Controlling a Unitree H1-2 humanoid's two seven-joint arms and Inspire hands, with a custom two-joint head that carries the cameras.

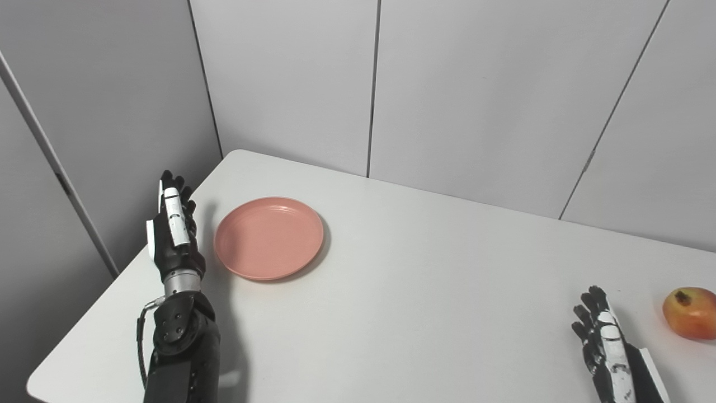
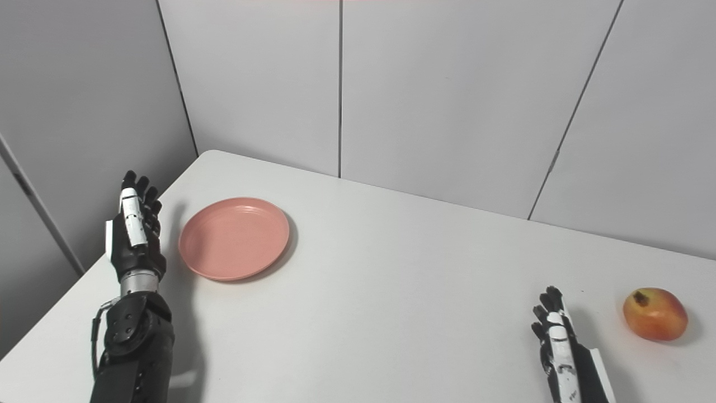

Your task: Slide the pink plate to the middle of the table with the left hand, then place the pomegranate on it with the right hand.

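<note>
- Left eye view: the pink plate point(image 1: 269, 237) is seen lying empty toward the left end of the white surface point(image 1: 425, 291), just beside the left hand point(image 1: 173, 232), whose fingers point(image 1: 170, 196) are held straight and apart, gripping nothing. The plate is judged light, stiff and easily slid by a push at its near-left rim.
- Right eye view: the pomegranate point(image 2: 655, 314) is shown at the far right, near the empty, spread right hand point(image 2: 559, 347). It is judged firm, round and liable to roll; a hold around its middle is suggested.
</note>
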